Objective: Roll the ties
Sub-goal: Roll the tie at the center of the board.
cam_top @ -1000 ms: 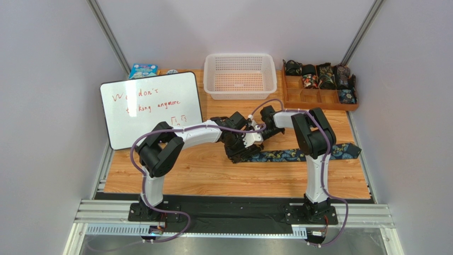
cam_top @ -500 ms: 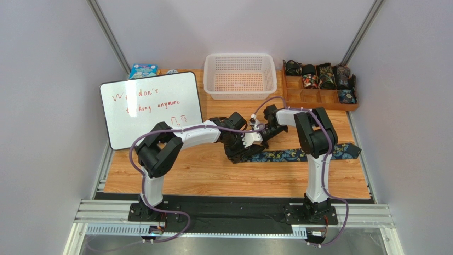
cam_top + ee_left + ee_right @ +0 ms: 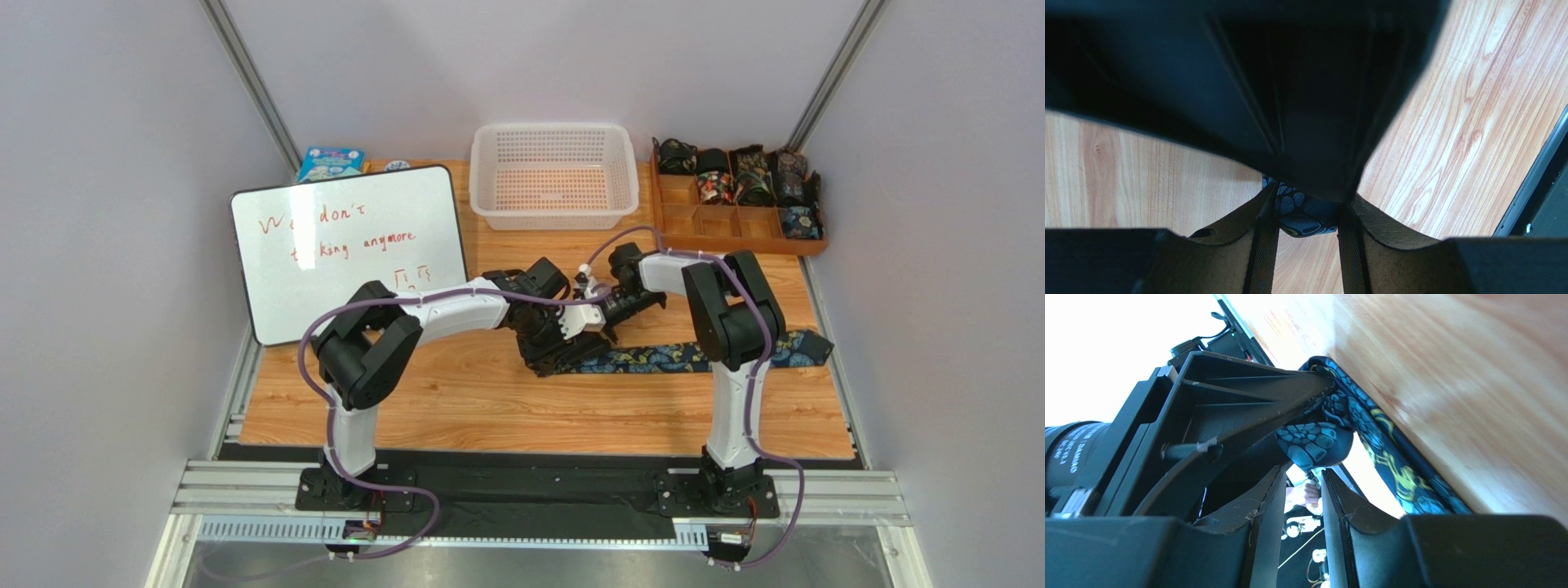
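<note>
A dark tie (image 3: 687, 357) with teal and yellow paisley lies flat across the right half of the table. Its left end is wound into a small roll (image 3: 1303, 211). My left gripper (image 3: 562, 341) is shut on that roll, which sits between its fingertips (image 3: 1267, 208) in the left wrist view. My right gripper (image 3: 604, 309) comes in from behind, tips right by the roll (image 3: 1315, 444). Its jaws stand a narrow gap apart with nothing between them. A large black shape hides the upper half of the left wrist view.
At the back middle stands a white plastic basket (image 3: 555, 175). A wooden divided tray (image 3: 736, 235) at the back right holds several rolled ties. A whiteboard (image 3: 350, 251) lies at the left, with a blue box (image 3: 329, 161) behind it.
The right wrist has shifted slightly to the right beside the roll. The left gripper and the flat length of the tie have stayed put.
</note>
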`<act>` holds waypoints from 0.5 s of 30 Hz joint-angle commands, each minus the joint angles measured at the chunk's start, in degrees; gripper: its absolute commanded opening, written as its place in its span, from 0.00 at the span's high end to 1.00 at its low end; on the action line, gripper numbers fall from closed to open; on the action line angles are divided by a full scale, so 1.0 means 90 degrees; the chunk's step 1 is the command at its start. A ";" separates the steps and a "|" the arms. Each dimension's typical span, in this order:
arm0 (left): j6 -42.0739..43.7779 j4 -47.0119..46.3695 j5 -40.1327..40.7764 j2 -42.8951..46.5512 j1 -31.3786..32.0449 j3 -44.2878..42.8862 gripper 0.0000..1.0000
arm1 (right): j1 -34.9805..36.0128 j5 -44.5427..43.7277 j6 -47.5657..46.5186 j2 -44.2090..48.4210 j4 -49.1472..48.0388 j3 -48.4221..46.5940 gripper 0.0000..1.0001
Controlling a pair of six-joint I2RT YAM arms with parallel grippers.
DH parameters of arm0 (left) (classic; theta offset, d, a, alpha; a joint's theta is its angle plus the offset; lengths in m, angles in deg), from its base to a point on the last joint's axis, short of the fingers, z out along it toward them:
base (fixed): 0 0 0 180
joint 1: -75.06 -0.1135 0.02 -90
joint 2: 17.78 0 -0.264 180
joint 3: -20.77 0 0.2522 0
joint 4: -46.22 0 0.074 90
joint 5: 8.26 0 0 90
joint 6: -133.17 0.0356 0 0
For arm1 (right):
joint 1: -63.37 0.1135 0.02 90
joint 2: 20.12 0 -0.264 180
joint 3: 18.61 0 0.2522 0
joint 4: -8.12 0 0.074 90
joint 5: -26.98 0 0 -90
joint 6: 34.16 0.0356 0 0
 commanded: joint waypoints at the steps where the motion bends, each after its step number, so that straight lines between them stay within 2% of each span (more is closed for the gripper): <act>1: -0.0170 0.0154 -0.0031 -0.0206 0.0010 0.0097 0.57 | 0.0224 0.0145 0.0230 0.0220 -0.0299 0.0034 0.66; 7: -0.0229 0.0164 -0.0051 -0.0225 0.0010 0.0077 0.57 | 0.0302 -0.0100 0.0435 -0.0024 -0.0768 0.0082 0.66; 10: -0.0229 0.0164 -0.0061 -0.0196 0.0010 0.0097 0.57 | 0.0322 -0.0256 0.0494 -0.0005 -0.0934 0.0131 0.70; 13: -0.0239 0.0174 -0.0070 -0.0167 0.0010 0.0107 0.57 | 0.0332 -0.0383 0.0475 -0.0005 -0.0944 0.0160 0.79; 15: -0.0248 0.0164 -0.0061 -0.0176 0.0010 0.0116 0.57 | 0.0322 -0.0519 0.0436 -0.0015 -0.0896 0.0151 0.90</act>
